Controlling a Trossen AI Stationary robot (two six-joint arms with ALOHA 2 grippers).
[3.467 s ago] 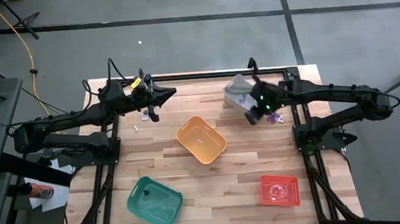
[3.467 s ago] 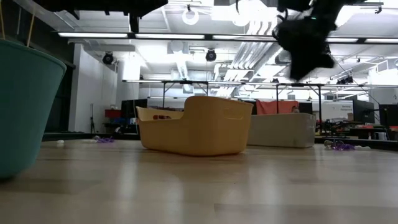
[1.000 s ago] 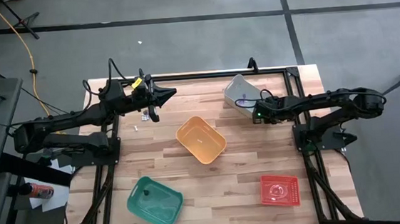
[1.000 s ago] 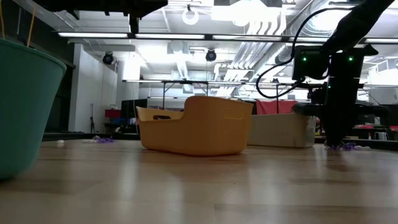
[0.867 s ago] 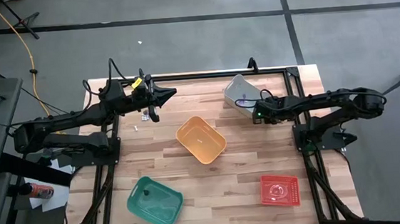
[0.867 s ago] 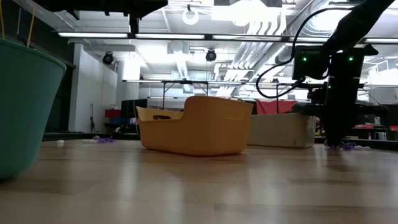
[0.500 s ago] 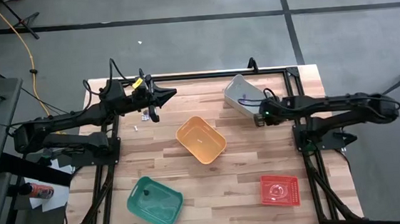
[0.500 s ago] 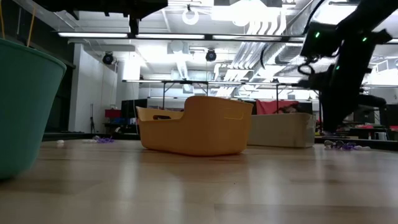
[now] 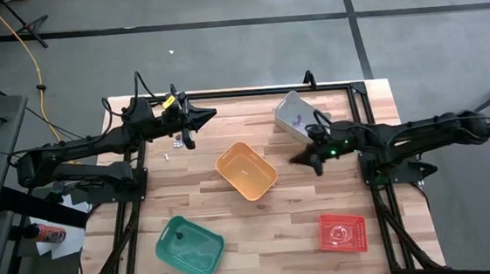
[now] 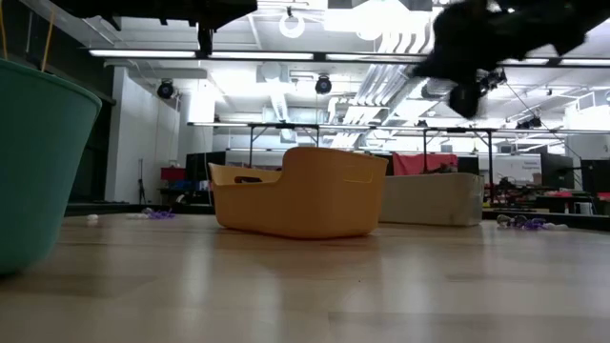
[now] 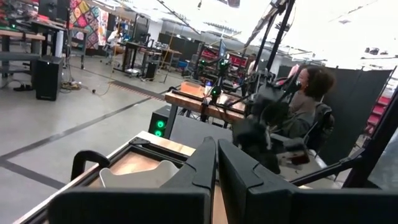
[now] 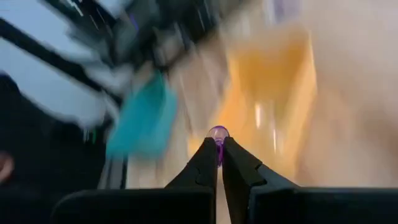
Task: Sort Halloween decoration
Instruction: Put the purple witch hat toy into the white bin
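My right gripper [image 9: 298, 160] is in the air between the grey bin [image 9: 294, 116] and the orange bin [image 9: 246, 171], and is shut on a small purple trinket [image 12: 217, 132]. More purple trinkets [image 10: 522, 223] lie on the table near the grey bin. Other small trinkets [image 9: 178, 143] lie on the table under my left arm, among them purple ones [image 10: 160, 214] and a whitish one [image 10: 92, 218]. My left gripper [image 9: 208, 114] waits raised over the table's far left part, shut and holding nothing [image 11: 216, 163]. My right gripper pinches the purple trinket between its two fingertips [image 12: 208, 152], and the trinket's rounded end [image 12: 217, 131] sticks out past them. The fingers point toward the table's left, at the orange bin. The trinket is lifted clear of the table.
A green bin [image 9: 189, 245] stands at the near left and a red bin [image 9: 342, 232] at the near right. The orange bin sits mid-table. Bare wood lies between the bins. A person [image 11: 311, 93] sits beyond the table's right side.
My right gripper has risen from the purple trinkets by the grey bin, where it pointed down. It has swung toward the table's left and the orange bin and tipped toward level, carrying one purple trinket off the table. The right wrist view is blurred by this motion.
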